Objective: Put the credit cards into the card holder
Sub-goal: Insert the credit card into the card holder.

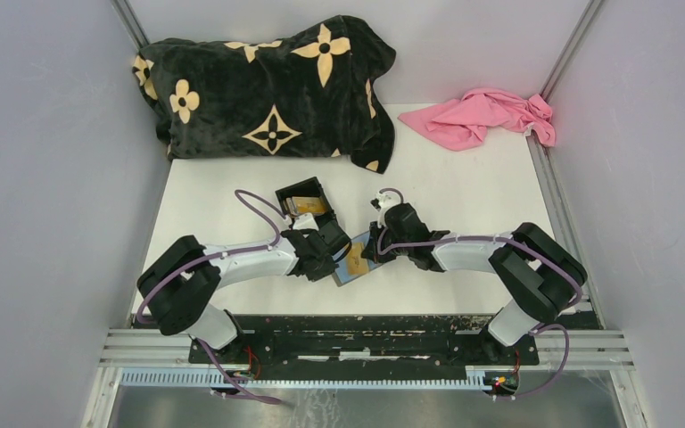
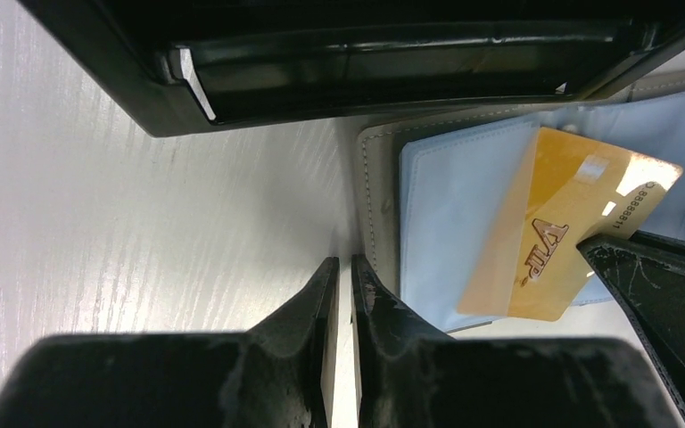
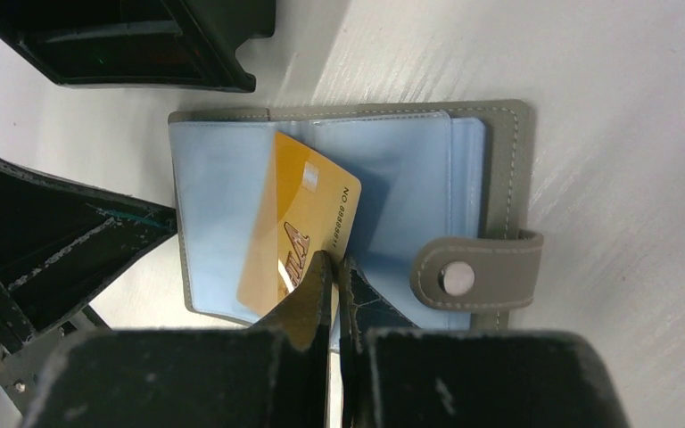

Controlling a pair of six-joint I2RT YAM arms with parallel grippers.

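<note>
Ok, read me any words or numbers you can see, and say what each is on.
"VIP": raised script on the gold card at the open card holder.
"No 88888...": small print along that card's edge; the last digits are too small to be sure.
Nothing else shows readable text.

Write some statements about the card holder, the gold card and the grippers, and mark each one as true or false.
1. The grey card holder lies open on the table. True.
2. The gold card sits fully inside a blue sleeve. False: it is only partly in and sticks out at an angle.
3. The right gripper is wide open. False: it is shut, its tips on the gold card.
4. A pink cloth lies at the far right corner. True.
</note>
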